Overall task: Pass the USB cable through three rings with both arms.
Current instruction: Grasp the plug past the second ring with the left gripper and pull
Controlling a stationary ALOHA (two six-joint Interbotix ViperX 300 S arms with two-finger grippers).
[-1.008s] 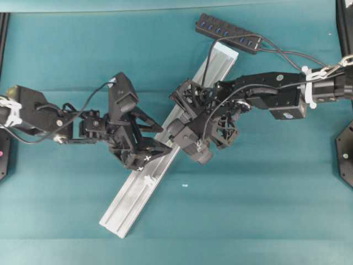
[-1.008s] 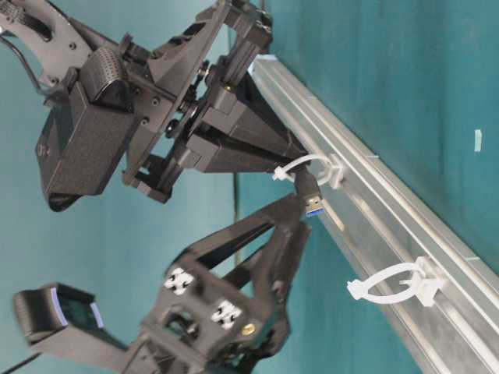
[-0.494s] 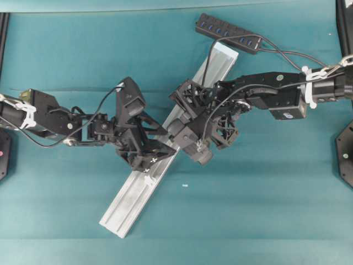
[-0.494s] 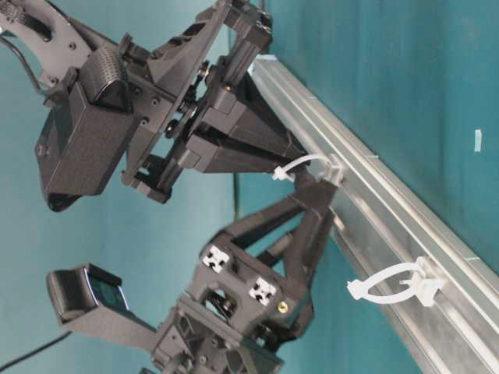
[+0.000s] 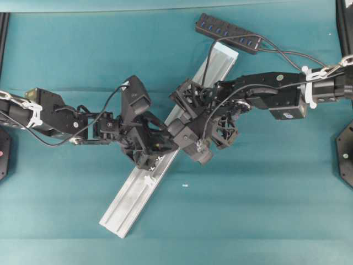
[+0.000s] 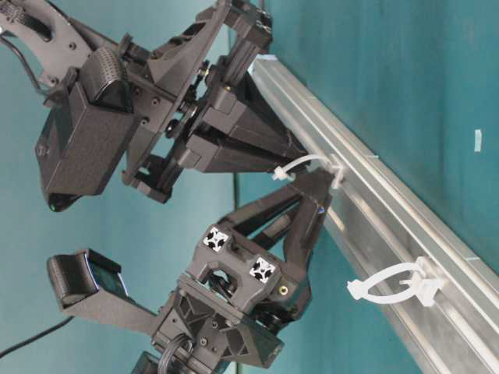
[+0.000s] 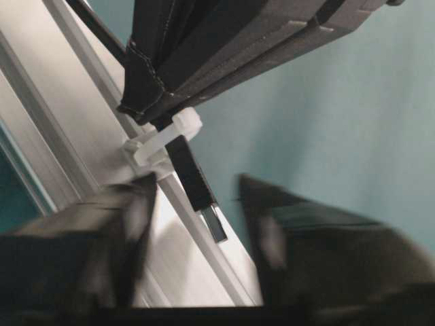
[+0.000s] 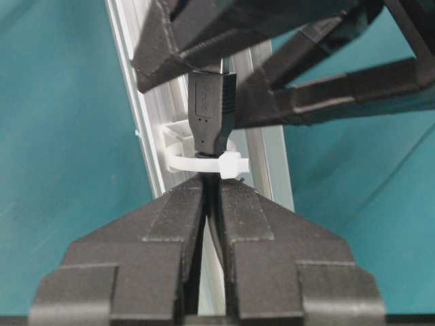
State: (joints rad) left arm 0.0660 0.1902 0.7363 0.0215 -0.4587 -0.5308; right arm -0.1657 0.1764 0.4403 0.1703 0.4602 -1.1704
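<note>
L gripper (image 7: 197, 224) had moved in and half-closed round the plug (image 7: 197, 187) poking thru the ring (image 8: 204, 163), no grip yet; R gripper (image 8: 211, 197) was clamped on the cable behind, so handover looked imminent.

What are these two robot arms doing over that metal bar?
They are threading a USB cable through small white rings clipped to a silver rail. The right gripper is shut on the cable just behind one ring, with the plug poking out the far side. The left gripper sits around that plug, its jaws apart on either side, not clearly gripping it. Another ring further along the rail has nothing through it.
</note>
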